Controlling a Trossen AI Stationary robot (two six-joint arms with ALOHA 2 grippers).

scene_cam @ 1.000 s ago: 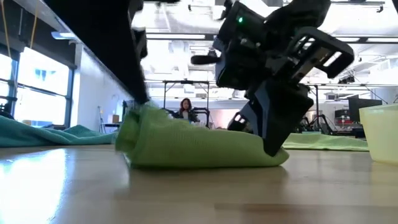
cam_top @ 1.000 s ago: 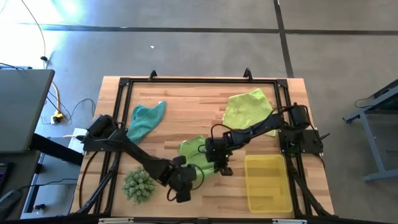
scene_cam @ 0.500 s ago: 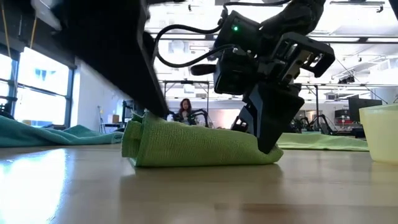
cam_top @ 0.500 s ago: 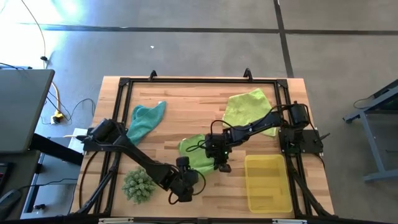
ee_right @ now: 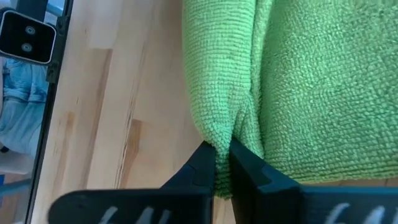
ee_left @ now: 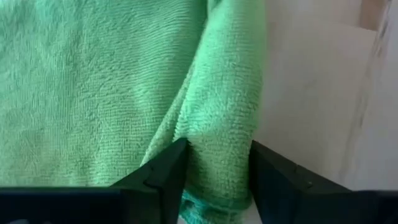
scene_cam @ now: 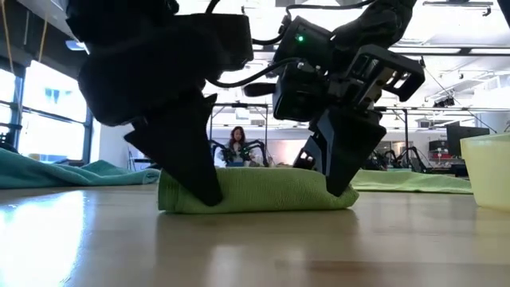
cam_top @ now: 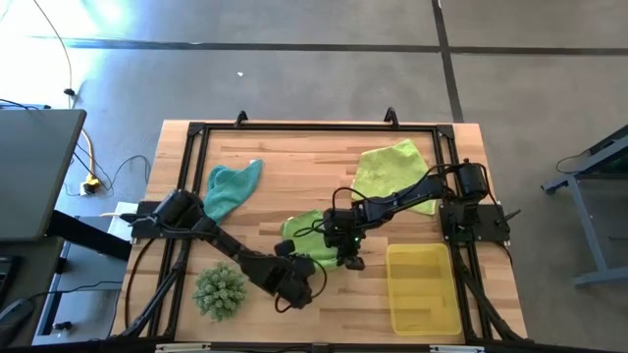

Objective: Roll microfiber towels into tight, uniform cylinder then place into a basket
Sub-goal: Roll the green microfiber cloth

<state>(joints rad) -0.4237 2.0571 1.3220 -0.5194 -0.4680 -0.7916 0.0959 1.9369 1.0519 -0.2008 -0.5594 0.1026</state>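
A: Rolling step — we're on the bright green towel [cam_top: 306, 241], mid-table, folded over into a low flat roll, not a tight cylinder yet.

B: Grippers?

A: Right gripper [ee_right: 222, 167] is pinched closed on the rolled fold at one end. Left gripper [ee_left: 214, 163] straddles the other end's fold, fingers spread to either side of the thick cloth — a grip or just a bracket, we can't tell.

B: Next move?

A: We'd judge both ends need to turn together so the roll stays even and doesn't cone, and the loose cloth beyond the fingers has to get wound in.

B: Room?

A: Bare wood on the near side of both grippers. The yellow basket [cam_top: 423, 287] sits just beside the right gripper, to its outer side — short carry, but its wall is close. The spiky green ball [cam_top: 219, 290] is near the left arm, clear of the towel. Teal towel [cam_top: 230, 189] and pale yellow-green towel [cam_top: 390, 173] lie well apart on the far side. Table frame [cam_top: 314, 127] is close on the near side.
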